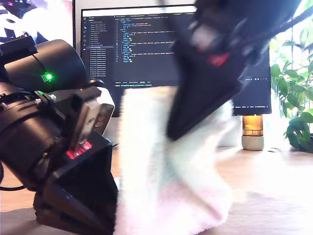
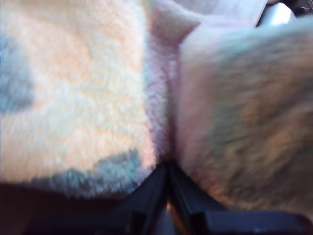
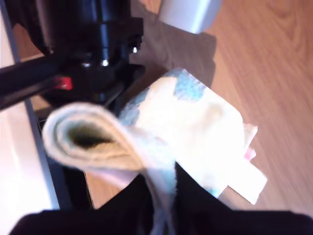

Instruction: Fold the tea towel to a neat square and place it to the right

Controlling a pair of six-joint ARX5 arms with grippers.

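Both end effectors are pressed together on the tea towel [image 1: 168, 191]: my first end effector [image 2: 167, 169] pinches a fold, my second end effector [image 3: 164, 193] a rolled edge; the cloth hangs over the bench [image 1: 276, 196].

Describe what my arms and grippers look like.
Both are black: my first gripper and my second gripper have black tapering fingers. The arm at the exterior view's left has a rounded housing with a green light, a red glow and a grey bracket; the other arm, blurred, shows a red mark.
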